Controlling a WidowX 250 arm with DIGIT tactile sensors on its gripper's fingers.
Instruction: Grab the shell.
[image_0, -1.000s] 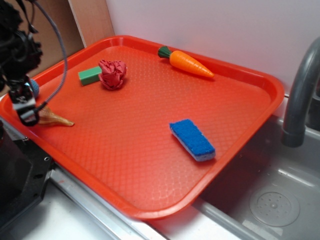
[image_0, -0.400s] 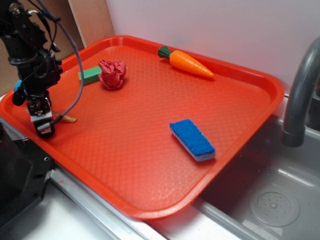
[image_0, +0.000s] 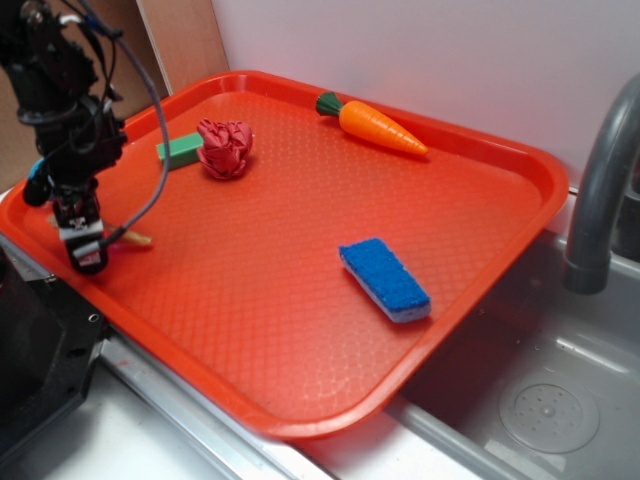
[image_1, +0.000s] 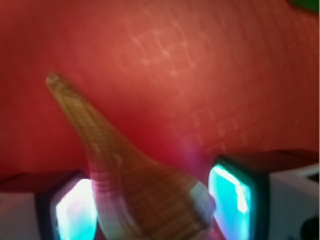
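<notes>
Gripper spread around shell on red tray, beside sponge, carrot.

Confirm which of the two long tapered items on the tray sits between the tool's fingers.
The tan shell, at the tray's left edge, sits between the tool fingers. The orange carrot lies far off by the back rim.

One shell, one carrot, one blue sponge, one green block and one red crumpled cloth are counted on one tray.
</notes>
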